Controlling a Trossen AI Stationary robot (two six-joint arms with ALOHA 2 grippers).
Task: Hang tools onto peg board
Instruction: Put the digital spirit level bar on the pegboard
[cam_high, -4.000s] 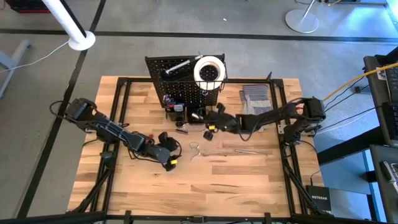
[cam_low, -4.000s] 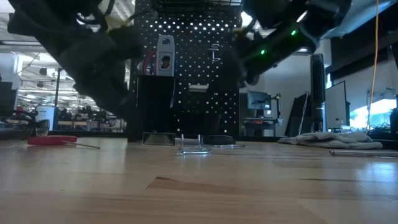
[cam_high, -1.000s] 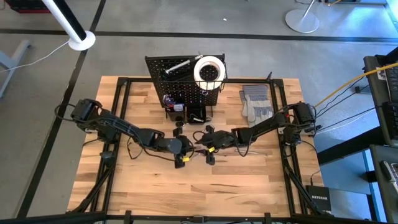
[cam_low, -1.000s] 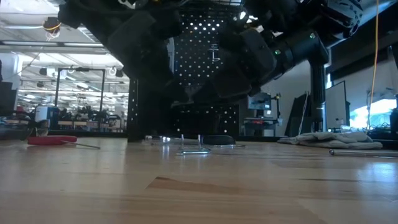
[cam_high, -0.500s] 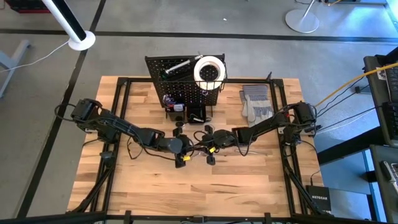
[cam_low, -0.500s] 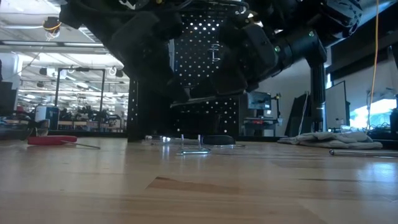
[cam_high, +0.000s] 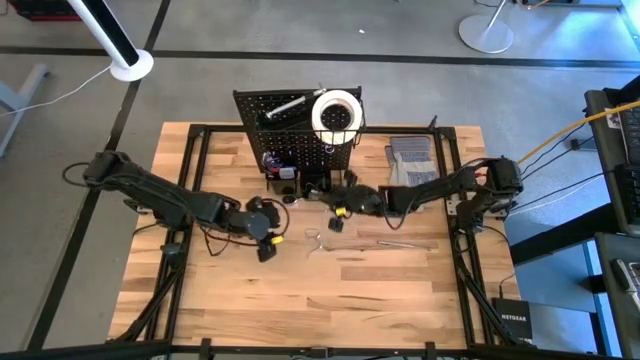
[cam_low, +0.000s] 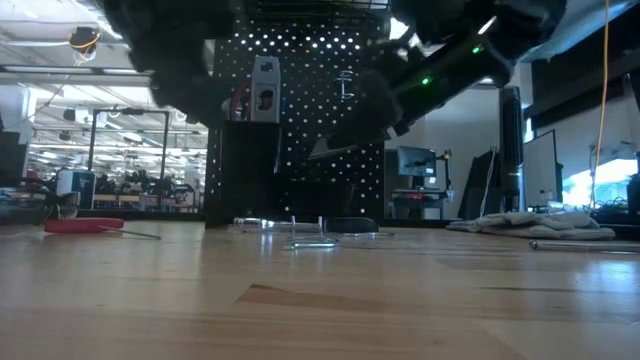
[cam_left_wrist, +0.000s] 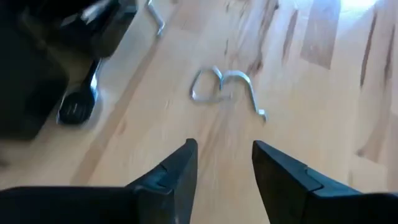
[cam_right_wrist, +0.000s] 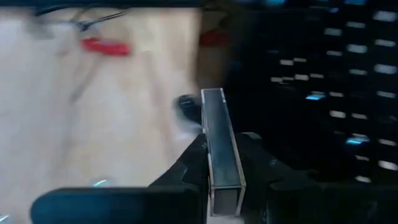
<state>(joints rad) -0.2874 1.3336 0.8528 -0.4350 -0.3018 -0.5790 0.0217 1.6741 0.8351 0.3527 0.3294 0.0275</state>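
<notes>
The black peg board (cam_high: 290, 135) stands at the table's far side, and the white tape roll (cam_high: 336, 110) sits in its wire basket. My right gripper (cam_high: 337, 207) hovers just in front of the board, shut on a narrow flat metal bar (cam_right_wrist: 219, 143). My left gripper (cam_high: 266, 240) is open over bare wood to the left of centre. Ahead of it (cam_left_wrist: 224, 158), two silver wire hooks (cam_left_wrist: 224, 87) lie flat on the table. A long silver metal tool (cam_high: 405, 243) lies to the right. My right gripper pinches the metal bar between its two fingers, one on each flat side near the bar's near end (cam_right_wrist: 225, 186). The bar runs along the fingers and sticks out past them towards the peg board. It is lifted clear of the table (cam_low: 335, 150) and tilted.
Grey work gloves (cam_high: 410, 162) lie on the table's far right. A red tool (cam_low: 85, 225) lies apart on the wood. A black-knobbed tool (cam_left_wrist: 76, 109) rests by the board's foot. Small bins (cam_high: 315, 183) sit at the board's bottom. Bare wood spreads along the near edge.
The two grippers were close together above the wire hooks at the table's centre and have parted. My left gripper has drawn back toward the table's left edge. My right gripper has risen and moved toward the far edge, up to the peg board.
</notes>
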